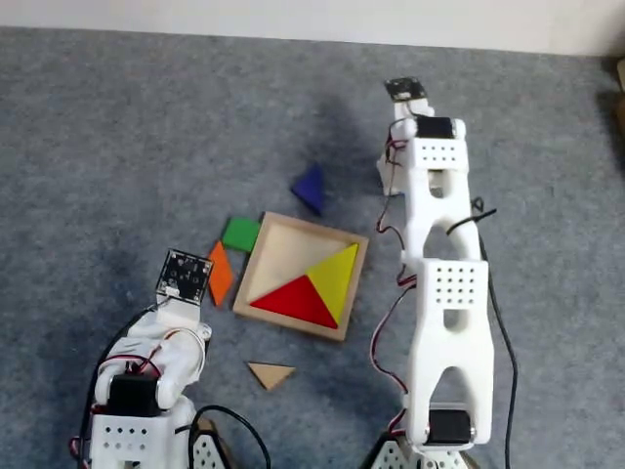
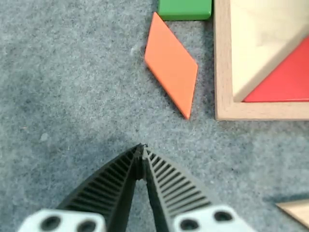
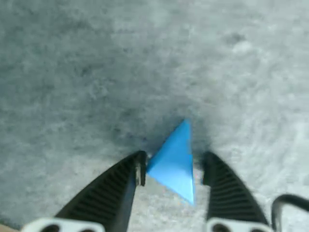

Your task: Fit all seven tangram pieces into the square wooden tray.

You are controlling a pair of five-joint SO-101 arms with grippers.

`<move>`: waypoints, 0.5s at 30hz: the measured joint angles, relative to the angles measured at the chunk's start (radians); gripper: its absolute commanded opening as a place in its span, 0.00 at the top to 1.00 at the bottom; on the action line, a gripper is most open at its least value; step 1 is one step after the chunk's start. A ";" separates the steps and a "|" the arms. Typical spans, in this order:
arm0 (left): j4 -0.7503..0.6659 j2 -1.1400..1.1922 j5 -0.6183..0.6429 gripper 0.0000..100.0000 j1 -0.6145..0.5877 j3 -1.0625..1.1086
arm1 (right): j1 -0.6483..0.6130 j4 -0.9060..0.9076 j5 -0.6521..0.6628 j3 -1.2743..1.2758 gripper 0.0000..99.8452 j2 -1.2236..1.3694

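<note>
My left claw [image 2: 141, 151] is closed on nothing. Its ribbed fingers meet at the tips as it hangs over bare grey table [image 2: 58, 96] at the near left. My right claw [image 3: 175, 166] is spread open, with the blue triangle [image 3: 176, 152] showing between its fingers. One fingertip looks to be at the triangle's edge and the other stands apart. I cannot tell whether the piece is touched or simply lies on the table beyond.

The square wooden tray [image 1: 315, 226] sits a little askew between my arms, and my right arm stretches out along its right side. Room is tight at the tray's left rim. The orange parallelogram [image 2: 171, 72] lies just beside it, with a thin strip of table between them, close ahead of my left claw. The green square [image 2: 184, 9] sits at the tray's far left corner, just beside the rim, and the parallelogram's far tip reaches its corner. A pale wooden triangle [image 1: 270, 373] lies alone on the near side, apart from the rim. From above, a second, dark blue triangle is beyond the middle of the tray's far rim, apart from it. Wide grey table lies open to the left and farther out.

Inside the tray, a red triangle [image 1: 293, 298] fills the near quarter and a yellow triangle [image 1: 335, 277] fills the right quarter. They lie edge to edge, with their tips at the centre. The far and left quarters show pale wood.
</note>
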 measured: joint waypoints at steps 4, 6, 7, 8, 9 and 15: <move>0.000 0.000 0.000 0.99 0.000 0.000 | 0.000 -0.005 0.000 0.000 0.88 0.000; 0.000 0.000 0.000 0.99 0.000 0.000 | 0.000 0.015 0.017 -0.011 0.88 0.000; 0.000 0.000 0.000 0.99 0.000 0.000 | 0.000 0.040 0.038 -0.028 0.88 0.002; 0.000 0.000 0.000 0.99 0.000 0.000 | 0.000 0.068 0.057 -0.044 0.88 0.003; 0.000 0.000 0.000 0.99 0.000 0.000 | -0.003 0.101 0.072 -0.060 0.88 0.003; 0.000 0.000 0.000 0.99 0.000 0.000 | -0.029 0.279 0.094 -0.235 0.88 0.006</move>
